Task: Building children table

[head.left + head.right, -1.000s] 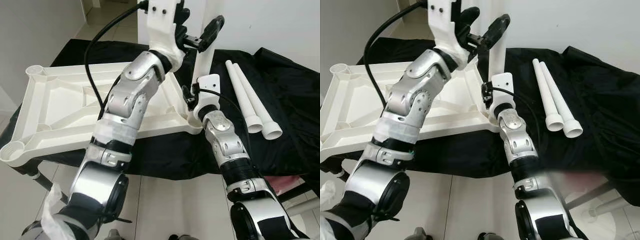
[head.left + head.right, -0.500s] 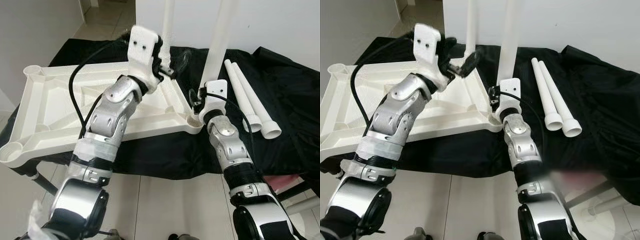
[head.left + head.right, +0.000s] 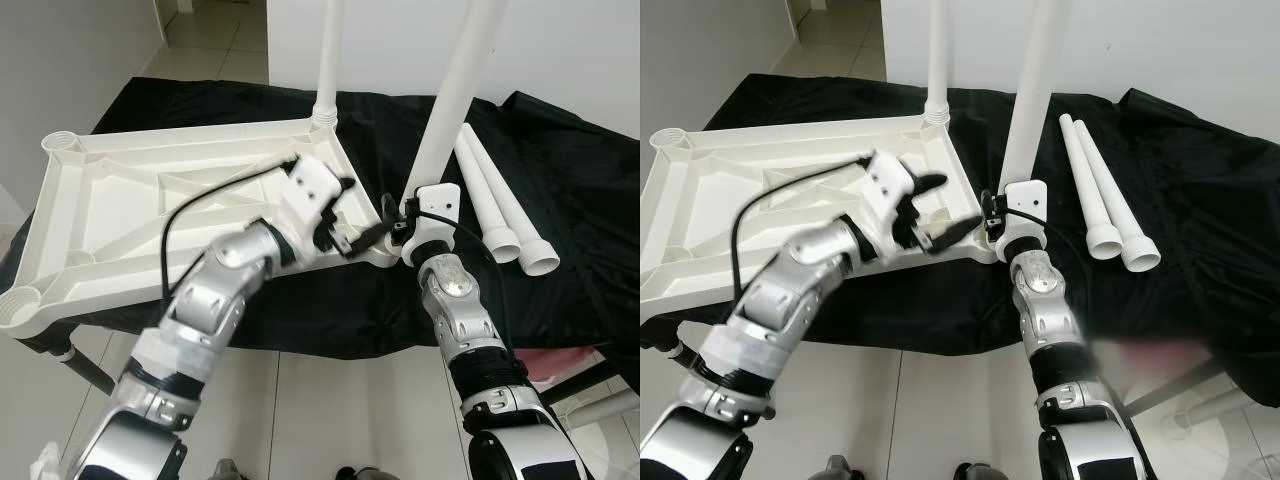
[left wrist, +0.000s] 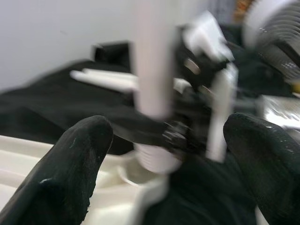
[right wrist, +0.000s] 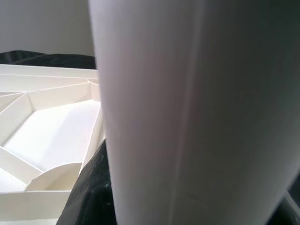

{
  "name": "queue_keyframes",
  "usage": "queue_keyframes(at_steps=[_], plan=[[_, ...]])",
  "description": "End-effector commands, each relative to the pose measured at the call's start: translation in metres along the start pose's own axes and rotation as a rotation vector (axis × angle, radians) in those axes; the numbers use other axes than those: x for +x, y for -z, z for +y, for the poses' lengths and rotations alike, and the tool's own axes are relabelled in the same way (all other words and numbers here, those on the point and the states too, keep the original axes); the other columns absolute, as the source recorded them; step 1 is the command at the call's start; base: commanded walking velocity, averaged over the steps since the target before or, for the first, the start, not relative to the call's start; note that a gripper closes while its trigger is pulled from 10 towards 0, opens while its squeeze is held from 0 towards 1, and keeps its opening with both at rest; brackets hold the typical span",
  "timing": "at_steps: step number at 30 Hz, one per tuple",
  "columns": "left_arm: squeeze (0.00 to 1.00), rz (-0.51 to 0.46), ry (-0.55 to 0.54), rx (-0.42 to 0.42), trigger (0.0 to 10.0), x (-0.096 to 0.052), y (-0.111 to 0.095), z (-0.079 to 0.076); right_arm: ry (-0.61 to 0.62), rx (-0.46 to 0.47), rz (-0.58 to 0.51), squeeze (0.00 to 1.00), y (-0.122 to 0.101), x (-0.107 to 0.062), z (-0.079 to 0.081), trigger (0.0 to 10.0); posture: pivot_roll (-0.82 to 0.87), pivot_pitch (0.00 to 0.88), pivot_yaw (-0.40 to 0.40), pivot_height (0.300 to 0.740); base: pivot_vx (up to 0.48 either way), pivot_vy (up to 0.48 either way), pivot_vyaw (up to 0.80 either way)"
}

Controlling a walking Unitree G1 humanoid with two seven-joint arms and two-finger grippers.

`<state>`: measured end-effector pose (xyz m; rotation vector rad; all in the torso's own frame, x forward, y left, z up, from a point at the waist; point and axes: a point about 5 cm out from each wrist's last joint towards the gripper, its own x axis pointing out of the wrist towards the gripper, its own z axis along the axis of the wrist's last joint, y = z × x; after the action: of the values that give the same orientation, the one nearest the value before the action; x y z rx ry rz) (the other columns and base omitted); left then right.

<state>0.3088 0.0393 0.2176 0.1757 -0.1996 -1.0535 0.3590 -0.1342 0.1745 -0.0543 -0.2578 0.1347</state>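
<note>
The white tabletop point(image 3: 150, 220) is laid upside down on a black cloth point(image 3: 580, 190), one leg point(image 3: 327, 60) is already stood in its far corner socket, and a second leg point(image 3: 455, 95) is held at its base by the right claw point(image 3: 400, 222) over the near corner socket, with two spare legs point(image 3: 500, 205) lying just beyond that claw to its right. To seat this leg well, it should probably be kept straight above the socket and pressed down squarely while the top is steadied. The right forearm reaches forward about level, its claw clenched on the leg, while the left arm is bent across the top's near edge with the left claw point(image 3: 355, 238) released, fingers point(image 4: 79, 154) spread, just beside the right one.
</note>
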Motion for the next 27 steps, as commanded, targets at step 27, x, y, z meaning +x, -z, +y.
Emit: queue_keyframes(at_steps=[27], plan=[[0.00,0.199,-0.030,0.040,10.0,0.003,0.038,0.002,0.051,0.189,-0.166,0.00,-0.014,0.004,-0.016,10.0,0.01,0.088,-0.026,0.740,0.000,0.000,0.00]])
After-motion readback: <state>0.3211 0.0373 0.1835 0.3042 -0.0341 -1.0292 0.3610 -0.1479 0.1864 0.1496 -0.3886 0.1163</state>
